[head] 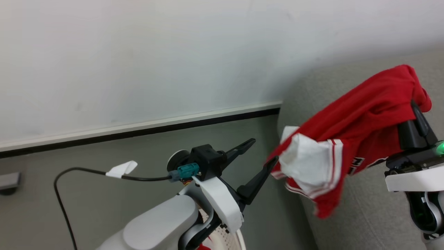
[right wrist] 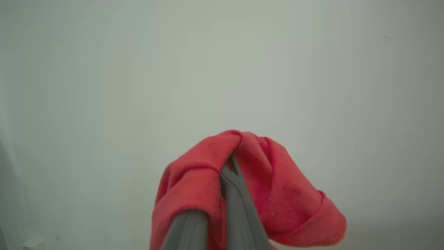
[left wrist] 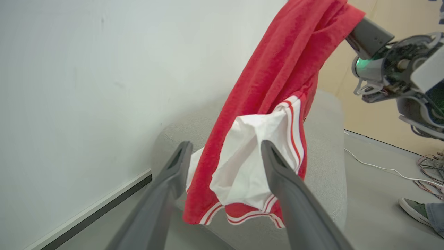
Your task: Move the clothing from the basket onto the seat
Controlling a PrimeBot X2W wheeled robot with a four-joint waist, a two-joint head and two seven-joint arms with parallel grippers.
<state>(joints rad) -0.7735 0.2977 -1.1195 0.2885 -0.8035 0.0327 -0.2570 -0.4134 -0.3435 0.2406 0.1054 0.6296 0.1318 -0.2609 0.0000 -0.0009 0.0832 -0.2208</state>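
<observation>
The clothing point(head: 364, 114), red with white panels and striped trim, hangs in the air over the grey seat point(head: 381, 215). My right gripper point(head: 418, 109) is shut on its upper end, and the red cloth folds over the closed fingers point(right wrist: 239, 194). My left gripper point(head: 264, 150) stands open just left of the garment's lower white panel, one fingertip close to the hem, with nothing pinched. In the left wrist view the clothing point(left wrist: 277, 69) dangles beyond the spread fingers point(left wrist: 291, 194), in front of the seat point(left wrist: 326, 146). A bit of the basket point(head: 233, 239) shows at the bottom edge under my left arm.
A white wall with a dark skirting strip point(head: 138, 130) runs behind. A black cable with a white tag point(head: 121, 169) trails from my left wrist. A person's shoe point(left wrist: 414, 208) and loose cables point(left wrist: 430, 166) lie on the floor past the seat.
</observation>
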